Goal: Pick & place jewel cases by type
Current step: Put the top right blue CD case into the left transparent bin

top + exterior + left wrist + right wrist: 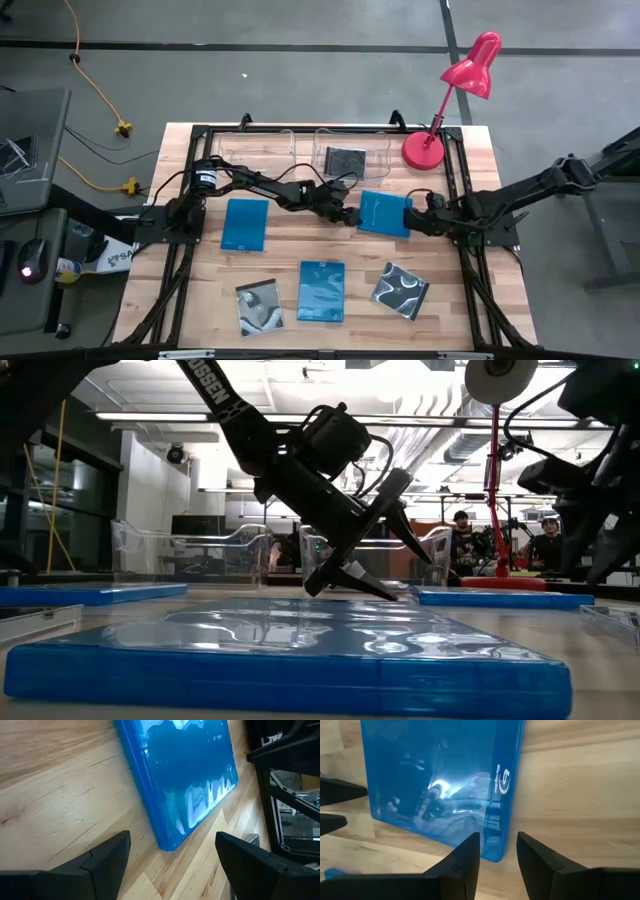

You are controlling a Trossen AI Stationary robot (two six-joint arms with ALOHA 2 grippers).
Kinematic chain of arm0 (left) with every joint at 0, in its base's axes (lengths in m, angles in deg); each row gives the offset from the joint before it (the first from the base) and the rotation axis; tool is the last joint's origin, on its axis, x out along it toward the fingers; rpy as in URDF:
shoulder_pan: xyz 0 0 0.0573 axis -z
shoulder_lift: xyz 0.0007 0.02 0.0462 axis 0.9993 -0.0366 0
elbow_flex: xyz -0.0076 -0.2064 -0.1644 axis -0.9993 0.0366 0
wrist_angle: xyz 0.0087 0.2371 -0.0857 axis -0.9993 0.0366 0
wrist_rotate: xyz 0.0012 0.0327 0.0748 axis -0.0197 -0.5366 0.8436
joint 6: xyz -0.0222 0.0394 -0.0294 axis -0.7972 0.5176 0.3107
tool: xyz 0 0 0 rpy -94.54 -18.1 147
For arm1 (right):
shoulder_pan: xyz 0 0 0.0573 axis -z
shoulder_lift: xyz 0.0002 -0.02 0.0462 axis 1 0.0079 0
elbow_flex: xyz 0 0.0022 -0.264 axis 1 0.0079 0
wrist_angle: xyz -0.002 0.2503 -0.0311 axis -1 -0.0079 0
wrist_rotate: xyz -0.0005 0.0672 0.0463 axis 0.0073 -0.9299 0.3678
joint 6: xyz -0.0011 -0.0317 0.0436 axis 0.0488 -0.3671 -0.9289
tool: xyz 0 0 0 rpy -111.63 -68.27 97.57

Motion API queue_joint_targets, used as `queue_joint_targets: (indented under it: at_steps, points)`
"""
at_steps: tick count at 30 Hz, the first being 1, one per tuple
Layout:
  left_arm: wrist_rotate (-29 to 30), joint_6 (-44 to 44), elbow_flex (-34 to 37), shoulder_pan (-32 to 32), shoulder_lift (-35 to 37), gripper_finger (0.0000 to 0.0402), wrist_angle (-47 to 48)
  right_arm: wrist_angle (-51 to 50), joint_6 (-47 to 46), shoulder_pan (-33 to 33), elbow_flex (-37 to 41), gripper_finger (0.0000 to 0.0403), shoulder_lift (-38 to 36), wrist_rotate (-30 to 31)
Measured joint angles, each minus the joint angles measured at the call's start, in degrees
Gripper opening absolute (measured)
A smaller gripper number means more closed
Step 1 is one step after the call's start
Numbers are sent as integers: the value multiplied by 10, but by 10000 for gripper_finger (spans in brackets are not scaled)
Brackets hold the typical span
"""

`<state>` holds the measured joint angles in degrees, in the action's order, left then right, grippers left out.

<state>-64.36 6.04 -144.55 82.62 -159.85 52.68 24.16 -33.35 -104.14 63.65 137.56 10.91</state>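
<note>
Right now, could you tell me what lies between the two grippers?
In the high view, one blue jewel case lies flat between the left gripper and the right gripper, each at one of its edges.

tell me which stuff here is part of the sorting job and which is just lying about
Part of the job:
blue cases
black cases, the last inside a tub
clear tubs, probably the drop-off spots

Lying about:
red desk lamp

Robotics lab: exposed ceiling ducts (470, 445), concrete floor (300, 90).
</note>
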Motion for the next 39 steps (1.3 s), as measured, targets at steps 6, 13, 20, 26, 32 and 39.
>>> queue_joint_targets:
  at_steps: [6, 13, 20, 26, 32, 39]
  points:
    - [1, 23, 0, 0, 0, 292, -1, 37, -24, 0, 43, 148, 0, -21]
    - [1, 42, 0, 0, -1, 292, -2, 76, -28, 0, 72, 181, -2, -16]
    - [-40, 24, -4, 0, -37, 292, -88, 79, -11, 27, 73, 184, -1, -13]
    - [-35, 25, -4, 0, -40, 292, -83, 94, 2, 43, 75, 185, 0, -9]
    - [-34, 25, -3, -1, -41, 292, -80, 123, 26, 58, 77, 185, 1, 3]
    - [-34, 25, -1, -1, -41, 292, -71, 166, 67, 65, 80, 182, 2, 50]
